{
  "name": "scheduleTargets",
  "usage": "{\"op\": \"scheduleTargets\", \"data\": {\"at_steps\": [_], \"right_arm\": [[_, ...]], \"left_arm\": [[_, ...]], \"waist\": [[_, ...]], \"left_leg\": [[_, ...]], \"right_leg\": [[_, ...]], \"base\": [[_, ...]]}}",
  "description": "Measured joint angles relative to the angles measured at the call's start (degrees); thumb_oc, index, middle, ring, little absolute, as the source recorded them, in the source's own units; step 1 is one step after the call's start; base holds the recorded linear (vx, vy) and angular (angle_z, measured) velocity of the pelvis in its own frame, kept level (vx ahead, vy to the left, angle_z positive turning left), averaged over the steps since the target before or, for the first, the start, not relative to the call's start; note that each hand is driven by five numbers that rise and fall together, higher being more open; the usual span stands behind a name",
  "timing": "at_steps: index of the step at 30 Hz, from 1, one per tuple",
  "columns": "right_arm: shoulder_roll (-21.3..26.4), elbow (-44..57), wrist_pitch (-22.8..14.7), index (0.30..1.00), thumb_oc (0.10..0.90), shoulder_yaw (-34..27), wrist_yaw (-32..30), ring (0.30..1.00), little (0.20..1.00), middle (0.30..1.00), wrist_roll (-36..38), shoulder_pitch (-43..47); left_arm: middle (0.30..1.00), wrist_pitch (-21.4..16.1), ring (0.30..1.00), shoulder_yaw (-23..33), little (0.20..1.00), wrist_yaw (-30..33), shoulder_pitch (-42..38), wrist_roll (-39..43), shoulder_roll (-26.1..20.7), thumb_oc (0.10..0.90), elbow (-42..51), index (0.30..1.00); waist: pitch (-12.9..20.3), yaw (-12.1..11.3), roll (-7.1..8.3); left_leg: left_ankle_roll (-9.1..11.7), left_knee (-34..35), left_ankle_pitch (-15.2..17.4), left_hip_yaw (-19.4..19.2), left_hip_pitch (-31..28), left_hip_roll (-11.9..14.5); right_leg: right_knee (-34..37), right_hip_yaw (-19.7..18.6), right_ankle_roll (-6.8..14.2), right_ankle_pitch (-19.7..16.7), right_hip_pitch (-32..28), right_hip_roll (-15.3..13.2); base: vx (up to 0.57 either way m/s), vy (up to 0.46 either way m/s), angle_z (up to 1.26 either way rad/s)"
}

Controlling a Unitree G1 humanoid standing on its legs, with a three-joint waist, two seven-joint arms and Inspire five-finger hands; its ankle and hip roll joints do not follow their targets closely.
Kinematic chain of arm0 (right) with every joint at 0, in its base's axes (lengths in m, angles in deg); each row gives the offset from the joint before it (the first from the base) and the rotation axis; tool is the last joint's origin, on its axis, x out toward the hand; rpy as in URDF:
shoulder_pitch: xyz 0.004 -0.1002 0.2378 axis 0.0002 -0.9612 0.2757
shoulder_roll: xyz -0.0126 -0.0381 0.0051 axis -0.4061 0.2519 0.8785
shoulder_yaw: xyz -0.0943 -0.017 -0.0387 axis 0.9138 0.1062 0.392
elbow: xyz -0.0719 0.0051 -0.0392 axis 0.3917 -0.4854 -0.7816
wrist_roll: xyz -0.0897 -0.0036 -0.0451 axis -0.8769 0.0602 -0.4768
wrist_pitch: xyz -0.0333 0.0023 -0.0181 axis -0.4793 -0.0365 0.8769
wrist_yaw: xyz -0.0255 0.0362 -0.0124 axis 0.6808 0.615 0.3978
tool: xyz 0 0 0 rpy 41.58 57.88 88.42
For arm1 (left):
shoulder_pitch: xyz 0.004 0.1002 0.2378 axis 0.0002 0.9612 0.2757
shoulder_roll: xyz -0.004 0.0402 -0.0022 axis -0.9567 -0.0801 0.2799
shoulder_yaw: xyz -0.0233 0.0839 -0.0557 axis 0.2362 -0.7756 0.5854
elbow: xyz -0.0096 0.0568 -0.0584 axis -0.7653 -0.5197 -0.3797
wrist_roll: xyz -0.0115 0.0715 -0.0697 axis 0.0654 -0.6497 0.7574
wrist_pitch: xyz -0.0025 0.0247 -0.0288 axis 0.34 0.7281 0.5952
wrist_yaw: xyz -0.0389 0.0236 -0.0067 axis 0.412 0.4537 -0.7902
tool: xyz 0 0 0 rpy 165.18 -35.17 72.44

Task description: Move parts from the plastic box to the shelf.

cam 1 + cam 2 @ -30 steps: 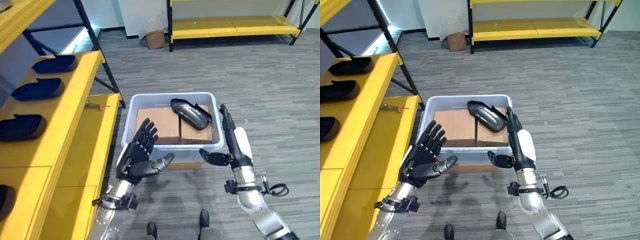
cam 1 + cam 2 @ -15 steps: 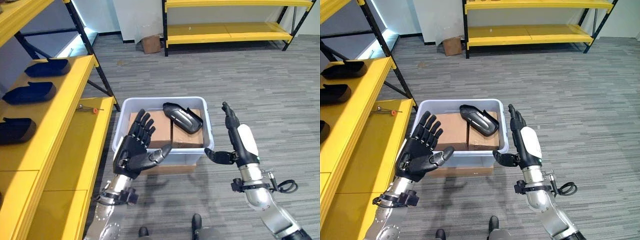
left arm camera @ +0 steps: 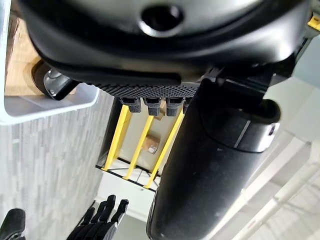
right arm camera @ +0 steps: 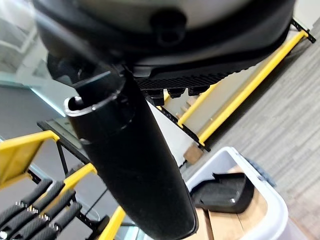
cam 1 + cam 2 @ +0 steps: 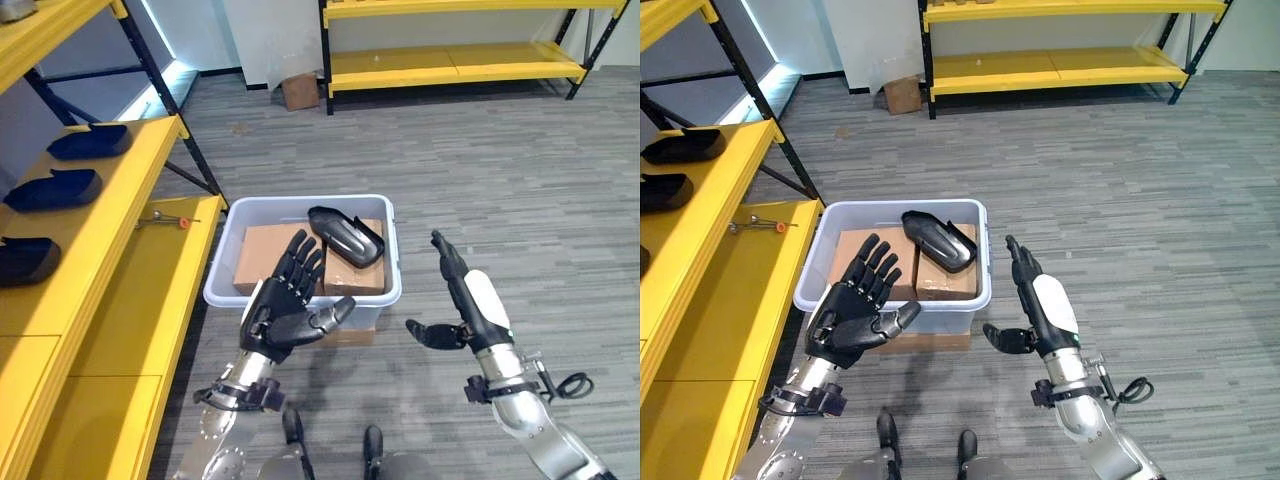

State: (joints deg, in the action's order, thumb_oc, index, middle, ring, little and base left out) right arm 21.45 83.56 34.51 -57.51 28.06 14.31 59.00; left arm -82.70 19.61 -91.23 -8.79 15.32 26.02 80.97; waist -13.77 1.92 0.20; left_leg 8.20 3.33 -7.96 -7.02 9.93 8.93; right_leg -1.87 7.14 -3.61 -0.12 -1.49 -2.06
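From the left eye view, the plastic box (image 5: 303, 262) sits on a cardboard box at centre, holding two cardboard boxes (image 5: 268, 270) with one black part (image 5: 346, 235) lying across them at the box's 1 o'clock corner. The left hand (image 5: 283, 312) hovers at the box's 6 o'clock rim, fingers spread, empty. The right hand (image 5: 462, 300) stands at 4 o'clock, fingers straight, empty.

The right eye view shows the yellow shelf (image 5: 715, 290) at 9 o'clock, with dark parts (image 5: 682, 145) already on it.

In the right wrist view, the part rests inside the box.
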Motion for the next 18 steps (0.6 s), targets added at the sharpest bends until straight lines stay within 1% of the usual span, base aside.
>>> {"op": "scheduleTargets", "data": {"at_steps": [1,2,3,5,6,7,8,9,10,11,13,14,15,17,18], "right_arm": [[0.37,0.00,-0.26,1.000,0.900,0.03,0.01,1.000,1.000,1.000,-0.07,0.23],[1.04,0.05,-0.96,1.000,0.900,-0.11,0.11,1.000,1.000,1.000,-0.83,0.68],[1.20,0.06,-1.12,1.000,0.900,-0.41,0.11,1.000,1.000,1.000,-1.13,0.35],[1.64,0.66,-1.13,1.000,0.900,-1.14,0.07,1.000,1.000,1.000,-1.13,-0.80],[1.78,1.28,-1.12,1.000,0.900,-1.92,0.06,1.000,1.000,1.000,-1.10,-1.80],[1.89,1.98,-1.13,1.000,0.900,-2.91,0.05,1.000,1.000,1.000,-1.01,-2.66],[1.34,2.25,-1.09,1.000,0.900,-3.80,-0.04,1.000,1.000,1.000,-1.05,-3.37],[0.76,3.35,-0.66,1.000,0.900,-3.95,0.02,1.000,1.000,1.000,-0.92,-4.27],[0.43,4.40,-0.65,1.000,0.900,-3.84,0.31,1.000,1.000,1.000,-1.00,-4.59],[0.18,5.43,-0.68,1.000,0.900,-3.84,0.54,1.000,1.000,1.000,-1.07,-4.51],[-0.43,6.50,-0.62,1.000,0.900,-2.82,0.75,1.000,1.000,1.000,-1.10,-3.13],[-1.02,6.60,-0.60,1.000,0.900,-2.76,1.24,1.000,1.000,1.000,-1.16,-2.45],[-1.46,6.61,-0.37,1.000,0.900,-2.55,1.35,1.000,1.000,1.000,-1.17,-1.53],[-1.35,6.62,-0.16,1.000,0.900,-2.58,1.56,1.000,1.000,1.000,-1.19,0.31],[-1.38,6.61,0.18,1.000,0.900,-2.64,1.73,1.000,1.000,1.000,-2.07,1.18]], "left_arm": [[1.000,0.00,1.000,-0.03,1.000,-0.70,-0.01,0.62,0.02,0.900,0.01,1.000],[1.000,0.05,1.000,-0.08,1.000,-2.29,-0.05,1.44,0.05,0.900,0.15,1.000],[1.000,0.05,1.000,-0.11,1.000,-3.04,-0.09,1.45,0.06,0.900,0.17,1.000],[1.000,0.06,1.000,-0.15,1.000,-3.84,-0.13,1.45,0.04,0.900,0.51,1.000],[1.000,0.05,1.000,-0.14,1.000,-4.31,-0.14,1.46,0.04,0.900,0.78,1.000],[1.000,0.03,1.000,-0.22,1.000,-4.43,-0.21,1.46,0.15,0.900,0.88,1.000],[1.000,-0.04,1.000,-0.10,1.000,-4.49,-0.33,1.48,0.39,0.900,0.92,1.000],[1.000,0.12,1.000,-0.05,1.000,-4.09,-0.61,1.56,0.53,0.900,1.16,1.000],[1.000,0.11,1.000,0.12,1.000,-4.08,-0.83,1.54,0.18,0.900,1.32,1.000],[1.000,0.14,1.000,0.11,1.000,-4.07,-1.52,1.52,-0.20,0.900,1.29,1.000],[1.000,0.14,1.000,0.15,1.000,-3.89,-2.77,1.53,-0.45,0.900,1.28,1.000],[1.000,0.14,1.000,0.17,1.000,-3.89,-3.07,1.53,-0.50,0.900,1.31,1.000],[1.000,0.13,1.000,0.35,1.000,-3.90,-3.06,1.53,-0.40,0.900,1.30,1.000],[1.000,0.14,1.000,0.41,1.000,-3.90,-2.90,1.53,-0.65,0.900,1.31,1.000],[1.000,0.12,1.000,0.61,1.000,-3.93,-2.70,1.52,-0.69,0.900,1.26,1.000]], "waist": [[-0.06,-0.49,-0.27],[-0.05,-0.27,-1.07],[0.08,0.35,-1.44],[0.58,1.58,-2.24],[0.95,2.07,-2.85],[1.61,2.97,-3.97],[2.57,3.23,-5.31],[2.60,3.11,-4.38],[2.70,3.01,-3.11],[2.62,3.00,-2.32],[2.68,2.19,-1.46],[2.62,1.04,-1.30],[2.67,0.43,-0.93],[2.65,-0.49,-0.79],[2.52,-1.16,-0.43]], "left_leg": [[-0.15,-0.03,-0.04,0.35,0.29,0.38],[-0.71,-1.52,-0.40,-0.53,0.14,0.92],[-0.97,-2.69,-0.57,-1.35,-0.49,0.97],[-1.40,-3.99,-0.78,-3.01,-2.07,0.66],[-1.96,-4.02,-0.68,-3.84,-3.18,0.37],[-4.00,-2.70,0.25,-4.39,-5.96,-0.45],[-5.72,0.24,-0.70,-5.20,-9.57,-1.24],[-7.03,1.24,-0.85,-5.50,-10.37,-2.79],[-7.55,1.21,-0.50,-5.74,-10.45,-4.50],[-8.23,1.20,-0.03,-5.61,-10.43,-6.07],[-9.17,1.18,0.61,-5.01,-10.53,-8.25],[-10.04,1.19,1.26,-5.03,-11.03,-8.61],[-10.45,1.19,1.57,-4.95,-11.25,-9.21],[-10.88,1.19,1.87,-3.70,-11.24,-9.58],[-11.21,1.18,2.19,-3.62,-11.22,-9.94]], "right_leg": [[0.00,-0.83,-0.02,0.02,-0.19,-0.04],[0.53,-2.10,0.27,0.17,-1.51,-0.31],[0.89,-2.18,0.43,0.26,-2.68,-0.53],[0.94,-2.05,1.74,1.26,-3.85,-1.02],[0.81,-2.29,2.65,1.91,-4.15,-1.22],[0.00,-2.53,4.23,2.99,-4.53,-1.49],[-1.22,-2.83,6.83,4.15,-4.39,-1.69],[-2.35,-1.58,7.40,4.24,-4.28,-3.52],[-2.60,-1.05,8.41,5.14,-4.34,-5.07],[-2.33,-0.85,8.88,5.25,-4.66,-6.58],[-2.53,0.51,9.75,4.77,-5.16,-8.69],[-2.48,1.20,10.34,4.41,-5.71,-9.01],[-2.98,1.50,10.44,4.39,-5.95,-9.54],[-5.19,1.84,10.65,4.57,-5.39,-10.04],[-7.27,1.81,11.45,4.69,-4.66,-10.30]], "base": [[0.20,0.207,-0.71],[0.20,0.205,-0.59],[0.26,0.258,-0.42],[0.20,0.179,-0.06],[0.15,0.142,-0.08],[0.18,0.211,-0.20],[0.23,0.277,-0.16],[0.22,0.288,-0.13],[0.13,0.191,0.09],[0.15,0.223,0.19],[0.14,0.246,0.27],[0.09,0.192,0.19],[0.08,0.200,0.27],[0.06,0.222,0.33],[0.03,0.182,0.21]]}}
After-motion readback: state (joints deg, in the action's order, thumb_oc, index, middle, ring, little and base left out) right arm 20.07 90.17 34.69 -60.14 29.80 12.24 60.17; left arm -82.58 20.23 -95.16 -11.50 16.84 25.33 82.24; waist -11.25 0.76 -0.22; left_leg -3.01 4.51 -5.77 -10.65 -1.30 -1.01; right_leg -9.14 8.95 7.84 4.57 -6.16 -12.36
